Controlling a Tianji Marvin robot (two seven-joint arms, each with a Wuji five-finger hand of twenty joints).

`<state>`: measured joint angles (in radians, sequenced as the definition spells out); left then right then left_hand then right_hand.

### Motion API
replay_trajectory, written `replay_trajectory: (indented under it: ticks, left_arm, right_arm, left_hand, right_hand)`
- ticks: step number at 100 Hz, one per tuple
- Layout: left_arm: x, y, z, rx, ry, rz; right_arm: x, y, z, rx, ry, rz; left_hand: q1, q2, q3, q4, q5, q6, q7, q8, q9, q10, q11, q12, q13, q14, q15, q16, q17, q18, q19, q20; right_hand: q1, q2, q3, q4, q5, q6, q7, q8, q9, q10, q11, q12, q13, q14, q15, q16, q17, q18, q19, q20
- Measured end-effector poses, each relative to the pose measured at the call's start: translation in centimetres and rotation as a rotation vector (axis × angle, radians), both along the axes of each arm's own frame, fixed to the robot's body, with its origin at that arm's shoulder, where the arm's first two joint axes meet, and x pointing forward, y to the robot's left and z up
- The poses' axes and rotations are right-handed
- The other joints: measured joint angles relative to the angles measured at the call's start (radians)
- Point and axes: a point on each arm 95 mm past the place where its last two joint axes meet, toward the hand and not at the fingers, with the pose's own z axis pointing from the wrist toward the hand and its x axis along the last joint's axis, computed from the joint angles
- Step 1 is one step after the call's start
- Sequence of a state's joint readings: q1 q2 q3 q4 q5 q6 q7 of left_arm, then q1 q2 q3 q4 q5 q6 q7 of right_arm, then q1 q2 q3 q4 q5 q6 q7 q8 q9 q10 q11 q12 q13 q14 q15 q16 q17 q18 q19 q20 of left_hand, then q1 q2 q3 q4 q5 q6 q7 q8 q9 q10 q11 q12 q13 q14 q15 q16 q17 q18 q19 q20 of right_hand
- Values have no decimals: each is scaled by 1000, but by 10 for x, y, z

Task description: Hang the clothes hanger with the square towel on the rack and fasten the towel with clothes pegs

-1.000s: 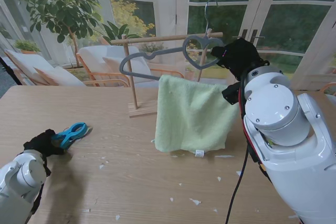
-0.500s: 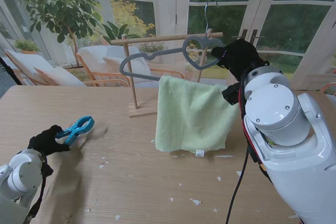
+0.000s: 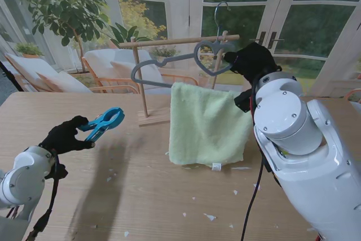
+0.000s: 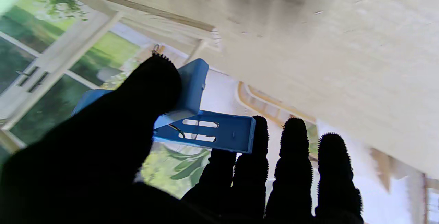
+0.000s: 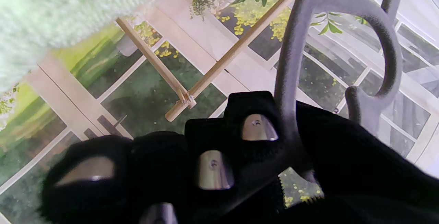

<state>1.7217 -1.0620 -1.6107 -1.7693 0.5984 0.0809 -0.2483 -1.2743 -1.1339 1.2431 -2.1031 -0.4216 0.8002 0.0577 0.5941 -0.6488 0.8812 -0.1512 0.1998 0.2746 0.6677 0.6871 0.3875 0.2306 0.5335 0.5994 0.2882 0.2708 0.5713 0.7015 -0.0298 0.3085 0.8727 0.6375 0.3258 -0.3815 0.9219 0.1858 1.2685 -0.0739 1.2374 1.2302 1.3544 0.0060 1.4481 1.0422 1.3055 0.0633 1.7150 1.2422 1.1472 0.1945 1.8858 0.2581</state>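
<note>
Evidently the job sits between its two halves, with the hanging not quite finished and the pegging not yet begun. At the far left of the stand's view, the left robot hand (image 3: pixel 66 135) is raised off the counter (image 3: pixel 146 184) and pinches a blue clothes peg (image 3: pixel 104 123) between thumb and fingers; the left wrist view shows the thumb pressed on one handle and the other fingers (image 4: pixel 298 155) spread behind the other handle, though whether the peg's mouth is squeezed open cannot be told. Further right stands the wooden rack (image 3: pixel 169 42), its base on the counter, its bar running across towards the right arm. The grey clothes hanger (image 3: pixel 169 63) hangs tilted at that bar, its wire hook (image 3: pixel 217 11) rising above the bar's right end; whether the hook bears on the bar cannot be made out. The pale green square towel (image 3: pixel 207 122) is draped over the hanger's lower rail and hangs close to the counter. Rightmost, the right robot hand (image 3: pixel 251 60) is clenched around the hanger's heart-shaped neck. Next, the hook probably needs settling on the bar, after which the peg must travel across, open over the towel's top edge at the rail, and close there.
</note>
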Motion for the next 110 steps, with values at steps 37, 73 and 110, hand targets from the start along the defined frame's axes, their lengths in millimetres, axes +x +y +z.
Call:
replay_trajectory:
  ticks: [37, 73, 110]
  left_arm:
    - [-9, -54, 60, 47, -122, -171]
    - [-4, -101, 93, 165, -222, -273]
    - [-6, -115, 120, 393, -404, -275]
  right_arm:
    - [14, 21, -11, -50, -20, -60]
    - [16, 41, -15, -96, -37, -73]
    - [15, 39, -16, -92, -25, -80]
  left_hand:
    - [0, -1, 0, 0, 24, 6, 0, -1, 29, 4, 0, 0, 38, 12, 0, 0, 25, 11, 15, 0]
    - [0, -1, -1, 0, 40, 16, 0, -4, 46, 13, 0, 0, 43, 16, 0, 0, 48, 12, 52, 0]
    - [0, -3, -3, 0, 83, 30, 0, -4, 92, 14, 0, 0, 103, 24, 24, 13, 81, 24, 87, 0]
  right_hand:
    - [0, 0, 0, 0, 0, 0, 0, 0, 0, 0, 0, 0, 0, 0, 0, 0, 0, 0, 0, 0]
    - [0, 0, 0, 0, 0, 0, 0, 0, 0, 0, 0, 0, 0, 0, 0, 0, 0, 0, 0, 0]
    - [0, 0, 0, 0, 0, 0, 0, 0, 0, 0, 0, 0, 0, 0, 0, 0, 0, 0, 0, 0]
